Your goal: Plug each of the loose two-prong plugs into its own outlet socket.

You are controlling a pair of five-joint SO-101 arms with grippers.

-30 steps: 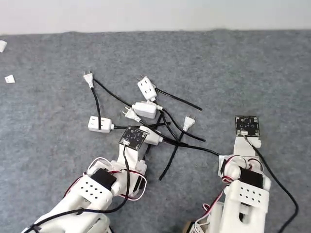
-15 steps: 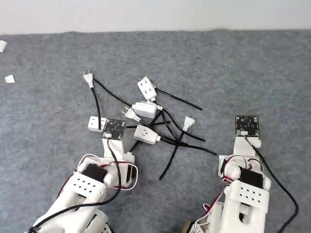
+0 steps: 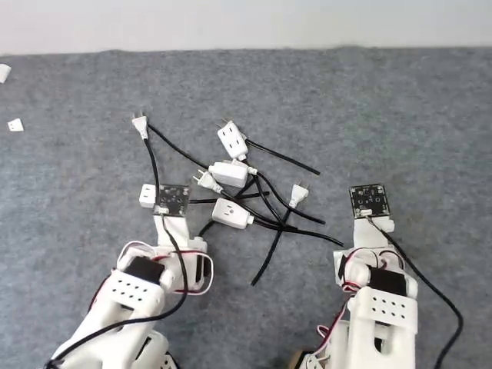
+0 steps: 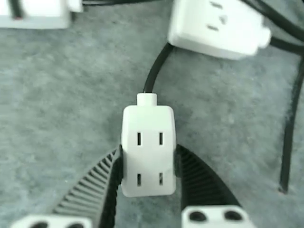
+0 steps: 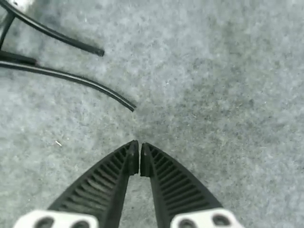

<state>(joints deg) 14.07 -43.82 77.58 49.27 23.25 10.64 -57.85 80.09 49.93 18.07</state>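
Nearest to us, on the right, the right gripper (image 5: pixel 139 159) hangs just over the flat grey carpet mat (image 3: pixel 430 123). Its two black fingers are pressed together and hold nothing. The loose ends of two thin black cords (image 5: pixel 90 85) lie a little beyond it.

On the left, a bit farther out, the left gripper (image 4: pixel 148 153) sits around a white plastic socket block with two pairs of slots (image 4: pixel 148 142). Its jaws touch both sides of the block, so it looks squeezed tight on it. The block lies flat on the mat, slots facing up, and its own cord runs away from the arm.

Just to the right lies a second white socket block (image 3: pixel 231 213). Farther on, in the cord tangle, is a third white socket block (image 3: pixel 229 174), with a small white two-prong plug (image 3: pixel 201 179) just beside it. Another white plug (image 3: pixel 298 194) lies to the right of the tangle. Farthest away are a white socket block and, far left, one more white plug on a long cord (image 3: pixel 139 123).

I think the job is at its start: the left arm is dragging a socket clear of the tangle. Next, the right gripper must open, pick up a plug by its body, turn the prongs toward the slots and push straight in.
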